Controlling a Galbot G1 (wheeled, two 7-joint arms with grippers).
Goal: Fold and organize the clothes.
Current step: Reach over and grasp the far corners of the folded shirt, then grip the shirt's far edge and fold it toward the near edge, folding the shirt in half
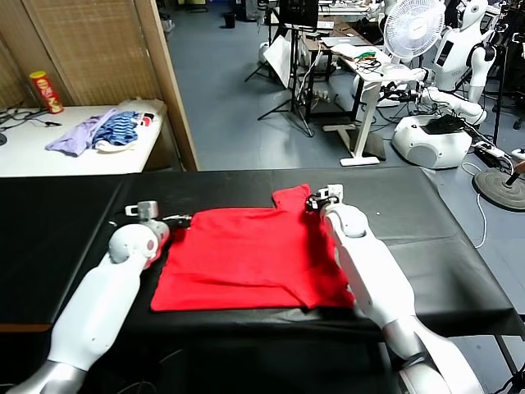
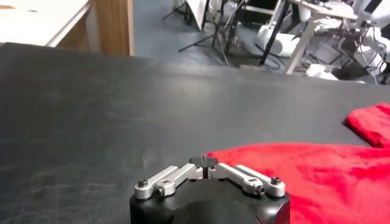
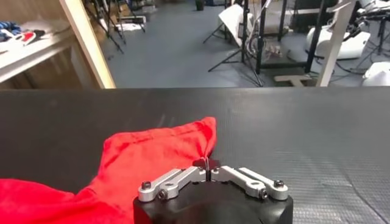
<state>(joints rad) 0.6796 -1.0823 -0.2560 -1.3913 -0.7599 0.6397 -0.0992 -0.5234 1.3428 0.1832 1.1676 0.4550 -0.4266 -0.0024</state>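
Observation:
The clothes are one bright red T-shirt lying spread on the black table, with a sleeve sticking out at its far right. My left gripper sits at the shirt's far left corner. In the left wrist view the left gripper is shut, its tips pinched at the edge of the red fabric. My right gripper rests by the far right sleeve. The right wrist view shows the right gripper shut on a fold of the red cloth that runs into its tips.
A pile of lilac and blue-striped garments and a red can lie on a white table at the back left. A wooden partition stands behind. Bare black tabletop lies right of the shirt.

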